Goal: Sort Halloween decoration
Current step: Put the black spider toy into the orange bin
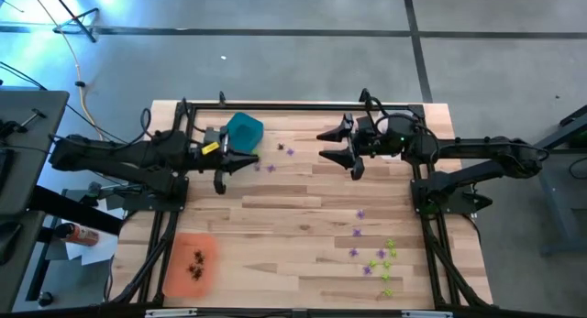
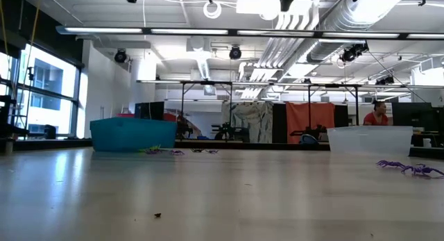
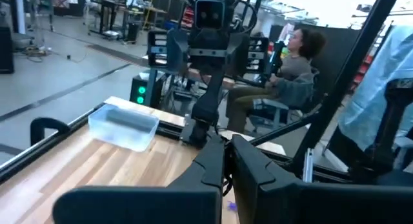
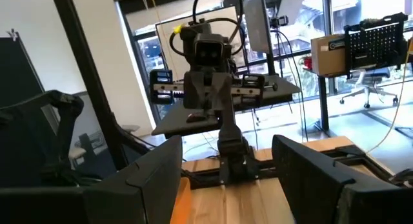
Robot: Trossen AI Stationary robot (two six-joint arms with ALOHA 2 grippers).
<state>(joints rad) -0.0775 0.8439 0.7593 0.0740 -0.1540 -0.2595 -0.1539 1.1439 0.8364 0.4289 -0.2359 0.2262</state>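
Note:
Tiny spiky Halloween decorations lie loose on the wooden table: purple ones (image 1: 286, 150) near the middle far side and more purple ones (image 1: 358, 232) toward the right. Lime green ones (image 1: 389, 256) lie at the near right. Dark ones (image 1: 197, 263) lie in the orange tray (image 1: 174, 274) at the near left. My left gripper (image 1: 255, 162) hangs shut and level above the table beside the teal tray (image 1: 246, 130). My right gripper (image 1: 321, 144) hangs open and level, facing it across the purple ones. Neither holds anything that shows.
A clear tray (image 3: 122, 126) stands at the table's far right, under my right arm. The low view shows the teal tray (image 2: 132, 135), the clear tray (image 2: 370, 139) and purple trinkets (image 2: 411, 169). Bare wood spans the middle. A person (image 3: 293, 62) sits beyond the table.

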